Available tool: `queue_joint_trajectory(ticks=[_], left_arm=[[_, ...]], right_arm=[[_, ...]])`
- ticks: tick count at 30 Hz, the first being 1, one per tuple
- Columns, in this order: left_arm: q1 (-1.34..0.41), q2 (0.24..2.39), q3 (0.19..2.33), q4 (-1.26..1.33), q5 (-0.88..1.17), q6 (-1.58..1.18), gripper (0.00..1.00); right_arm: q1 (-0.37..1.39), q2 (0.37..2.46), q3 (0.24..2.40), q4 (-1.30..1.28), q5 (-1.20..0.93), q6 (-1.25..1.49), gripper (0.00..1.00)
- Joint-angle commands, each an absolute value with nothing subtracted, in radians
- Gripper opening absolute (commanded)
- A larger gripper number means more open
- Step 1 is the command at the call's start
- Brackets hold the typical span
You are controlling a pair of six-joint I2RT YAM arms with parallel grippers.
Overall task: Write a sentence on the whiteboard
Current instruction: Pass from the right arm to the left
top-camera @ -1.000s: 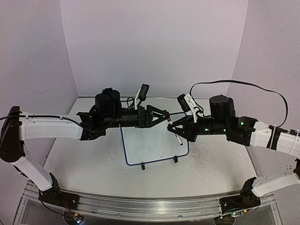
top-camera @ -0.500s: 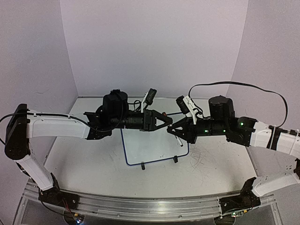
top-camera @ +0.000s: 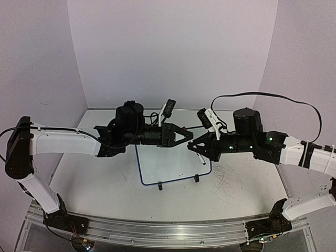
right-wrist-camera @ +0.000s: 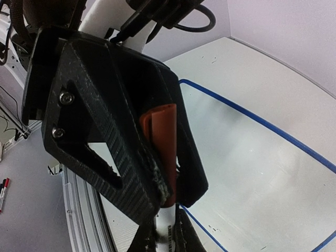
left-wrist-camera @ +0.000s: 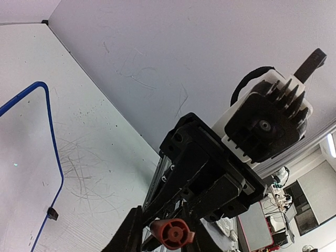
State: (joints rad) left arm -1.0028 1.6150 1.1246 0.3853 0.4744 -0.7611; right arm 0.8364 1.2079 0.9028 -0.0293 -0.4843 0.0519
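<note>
Top view: the left end effector (top-camera: pixel 188 137) and right end effector (top-camera: pixel 193 148) meet tip to tip above the whiteboard (top-camera: pixel 168 165), which sits on the tabletop (top-camera: pixel 105 184) beneath them

Left wrist: its fingers pinch a red cap (left-wrist-camera: pixel 170 233)

Right wrist: its fingers clamp the white marker (right-wrist-camera: pixel 165 223) just below that cap

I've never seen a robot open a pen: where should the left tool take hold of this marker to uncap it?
By the red cap, pinched across its sides, coming end-on from the left arm's side. The right tool clamps the white barrel, so only the cap juts free; the left tool sits around it.
</note>
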Motion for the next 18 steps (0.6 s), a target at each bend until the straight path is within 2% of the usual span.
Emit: queue_joint_trajectory(ticks=[1,3,5,7,12,14,15,16,18], left_arm=[[-0.997,1.585,1.153,0.402,0.423,-0.764,0.18],[-0.997,1.577,1.15,0.402,0.41,-0.763,0.19],[-0.997,1.576,1.153,0.402,0.411,-0.763,0.26],[-0.997,1.577,1.157,0.401,0.411,-0.764,0.27],[-0.997,1.567,1.153,0.402,0.389,-0.754,0.09],[-0.997,1.561,1.148,0.402,0.381,-0.75,0.01],[-0.997,1.557,1.145,0.402,0.377,-0.749,0.0],[-0.997,1.554,1.145,0.402,0.376,-0.748,0.0],[-0.995,1.543,1.14,0.402,0.366,-0.742,0.0]], right_arm=[[0.843,1.208,0.908,-0.026,-0.508,0.03,0.0],[0.844,1.214,0.909,-0.03,-0.505,0.029,0.0],[0.844,1.218,0.911,-0.033,-0.504,0.029,0.0],[0.845,1.22,0.912,-0.034,-0.505,0.029,0.0],[0.846,1.215,0.913,-0.036,-0.504,0.029,0.0],[0.846,1.201,0.907,-0.03,-0.488,0.038,0.05],[0.845,1.193,0.904,-0.019,-0.476,0.046,0.13],[0.846,1.186,0.9,-0.013,-0.454,0.06,0.28],[0.846,1.177,0.898,-0.01,-0.388,0.099,0.66]])
